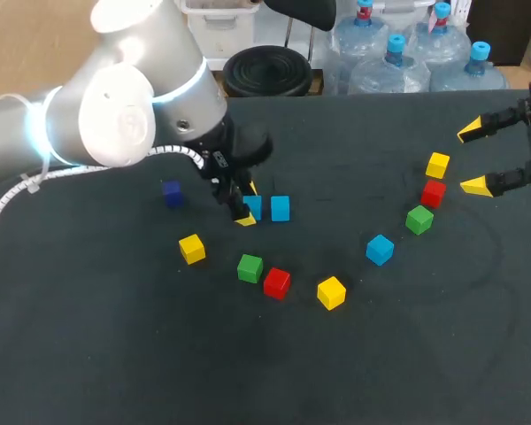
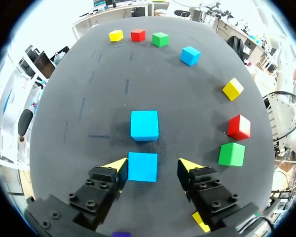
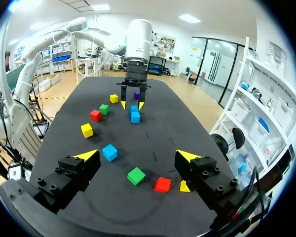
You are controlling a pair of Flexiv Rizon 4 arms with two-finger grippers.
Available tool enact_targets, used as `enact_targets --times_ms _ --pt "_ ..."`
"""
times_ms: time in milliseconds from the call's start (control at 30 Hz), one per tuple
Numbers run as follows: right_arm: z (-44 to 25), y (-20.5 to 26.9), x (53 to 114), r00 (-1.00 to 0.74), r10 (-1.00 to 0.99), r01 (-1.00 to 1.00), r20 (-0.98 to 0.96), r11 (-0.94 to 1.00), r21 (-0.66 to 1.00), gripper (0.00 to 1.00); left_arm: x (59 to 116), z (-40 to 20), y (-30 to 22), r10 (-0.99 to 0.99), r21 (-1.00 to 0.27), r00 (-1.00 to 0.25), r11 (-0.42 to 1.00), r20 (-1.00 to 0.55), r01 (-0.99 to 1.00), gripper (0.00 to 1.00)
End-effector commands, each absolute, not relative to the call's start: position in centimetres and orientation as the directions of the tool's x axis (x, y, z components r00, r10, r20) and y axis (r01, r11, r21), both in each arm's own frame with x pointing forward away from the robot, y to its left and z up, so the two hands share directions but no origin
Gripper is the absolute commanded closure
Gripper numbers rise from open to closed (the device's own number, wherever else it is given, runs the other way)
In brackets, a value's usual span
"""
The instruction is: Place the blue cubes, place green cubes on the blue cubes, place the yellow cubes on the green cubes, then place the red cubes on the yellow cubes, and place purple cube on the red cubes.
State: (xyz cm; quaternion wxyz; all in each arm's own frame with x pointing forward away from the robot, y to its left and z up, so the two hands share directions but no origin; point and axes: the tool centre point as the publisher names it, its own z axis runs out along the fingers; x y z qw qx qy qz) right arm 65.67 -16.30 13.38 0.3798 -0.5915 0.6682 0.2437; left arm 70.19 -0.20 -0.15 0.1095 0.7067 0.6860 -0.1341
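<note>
Far left: purple cube (image 1: pixel 171 192), well apart from the rest, safe from any knock. Next, left gripper (image 2: pixel 153 167), jaws apart, straddling a blue cube (image 2: pixel 142 167) that sits off-centre, close against one finger. Likely to get shoved or twisted on closing, perhaps pushed into the second blue cube (image 2: pixel 144 125) just ahead. Further right, third blue cube (image 1: pixel 380 249), alone, awaiting placement. Far right: right gripper (image 1: pixel 475 158), spread wide, holding nothing, no threat to anything.

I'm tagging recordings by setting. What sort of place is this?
Probably a robotics lab workcell: the left arm and the right end effector hang over a dark table scattered with coloured cubes.
</note>
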Motion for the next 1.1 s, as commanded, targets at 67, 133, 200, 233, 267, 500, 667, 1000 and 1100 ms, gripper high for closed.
enact_targets --times_ms 67,133,200,233,267,500,667,1000,1100 --pt "13.3 -16.3 65.7 -0.010 -0.604 -0.976 -0.797 0.181 -0.124 0.00 70.0 -0.1 -0.1 0.940 -0.028 0.018 -0.029 -0.340 0.999 0.36" --pt "13.3 -16.3 65.7 -0.010 -0.604 -0.976 -0.797 0.181 -0.124 0.00 69.9 -0.1 -0.1 0.940 -0.029 0.016 -0.027 -0.340 0.999 0.36" --pt "13.3 -16.3 65.7 -0.010 -0.604 -0.976 -0.797 0.181 -0.124 0.00 69.9 -0.1 -0.1 0.940 -0.030 0.016 -0.027 -0.340 0.999 0.35" --pt "13.3 -16.3 65.7 -0.010 -0.604 -0.976 -0.797 0.181 -0.124 0.00 69.9 -0.1 -0.1 0.941 -0.030 0.015 -0.027 -0.339 0.999 0.35" --pt "13.3 -16.3 65.7 -0.010 -0.604 -0.976 -0.797 0.181 -0.124 0.00 69.9 -0.1 -0.1 0.941 -0.031 0.015 -0.027 -0.339 0.999 0.35" --pt "13.3 -16.3 65.7 -0.010 -0.604 -0.976 -0.797 0.181 -0.124 0.00 69.9 -0.1 0.0 0.941 -0.030 0.014 -0.026 -0.337 0.999 0.36" --pt "13.3 -16.3 65.7 -0.010 -0.604 -0.976 -0.797 0.181 -0.124 0.00 69.9 -0.1 0.0 0.942 -0.030 0.014 -0.025 -0.336 0.999 0.34" --pt "13.3 -16.3 65.7 -0.010 -0.604 -0.976 -0.797 0.181 -0.124 0.00 70.3 0.7 0.0 0.939 -0.013 0.017 -0.023 -0.343 1.000 0.08" --pt "13.3 -16.3 65.7 -0.010 -0.604 -0.976 -0.797 0.181 -0.124 0.00 70.5 1.8 0.2 0.932 0.007 0.012 -0.010 -0.361 1.000 0.13"
